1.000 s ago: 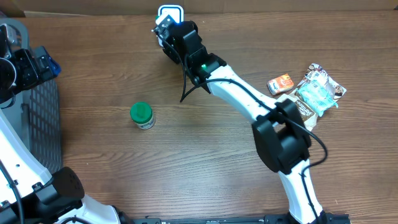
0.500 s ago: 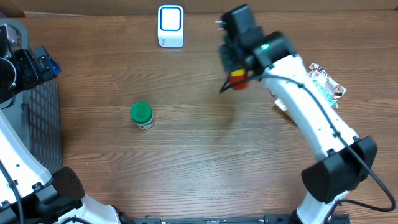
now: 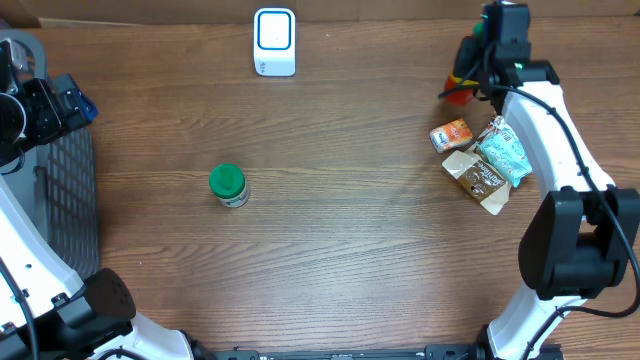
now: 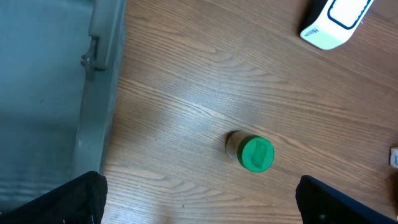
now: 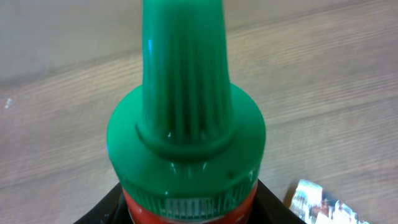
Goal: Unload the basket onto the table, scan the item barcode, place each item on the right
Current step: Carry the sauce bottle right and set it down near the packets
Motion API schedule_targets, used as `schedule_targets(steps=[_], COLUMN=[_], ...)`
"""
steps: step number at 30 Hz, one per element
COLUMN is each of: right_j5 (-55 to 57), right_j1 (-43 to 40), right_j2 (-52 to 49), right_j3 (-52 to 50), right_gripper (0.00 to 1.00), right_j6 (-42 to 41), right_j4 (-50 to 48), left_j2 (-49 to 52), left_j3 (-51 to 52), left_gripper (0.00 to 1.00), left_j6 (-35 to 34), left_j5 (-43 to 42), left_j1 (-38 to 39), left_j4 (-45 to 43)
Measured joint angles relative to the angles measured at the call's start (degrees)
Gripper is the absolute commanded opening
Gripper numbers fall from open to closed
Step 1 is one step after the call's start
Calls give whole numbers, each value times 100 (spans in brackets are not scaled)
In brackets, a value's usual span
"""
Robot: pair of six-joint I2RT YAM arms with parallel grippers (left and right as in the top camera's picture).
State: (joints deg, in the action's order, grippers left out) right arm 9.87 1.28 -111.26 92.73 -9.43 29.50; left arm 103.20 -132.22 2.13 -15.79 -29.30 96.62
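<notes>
**A:** From overhead, where's the bottle?

**B:** The red bottle (image 3: pixel 460 88) is over the table's far right corner, pinched in the right gripper (image 3: pixel 476 72). It is well apart from the white scanner (image 3: pixel 274 42) (snack packets (image 3: pixel 490 160) lie near it).

**A:** And the left wrist view?

**B:** The left gripper (image 4: pixel 199 205) is spread wide with nothing between its jaws. A green-lidded jar (image 4: pixel 254 152) stands on the wood, and a grey bin (image 4: pixel 43 93) is at one side.

**A:** Right wrist?

**B:** The bottle's green cap fills the frame. Black fingers (image 5: pixel 109 208) press against its red body on both sides.
</notes>
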Motion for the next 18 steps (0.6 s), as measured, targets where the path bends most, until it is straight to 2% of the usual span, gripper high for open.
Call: schedule_targets(steps=[7,18], right_j5=[-4,243], right_j1=[-160,-155], right_j2=[-37,-114], right_j3=[-999,-1561], right_gripper=[15,24], right_j6=[240,688], right_j4=[-1025,-2205], left_j2=[0,0], left_j3=[0,0], left_gripper=[99,99], left_j6=[0,0], left_j5=[0,0], left_j1=[0,0], left_j4=[2,2])
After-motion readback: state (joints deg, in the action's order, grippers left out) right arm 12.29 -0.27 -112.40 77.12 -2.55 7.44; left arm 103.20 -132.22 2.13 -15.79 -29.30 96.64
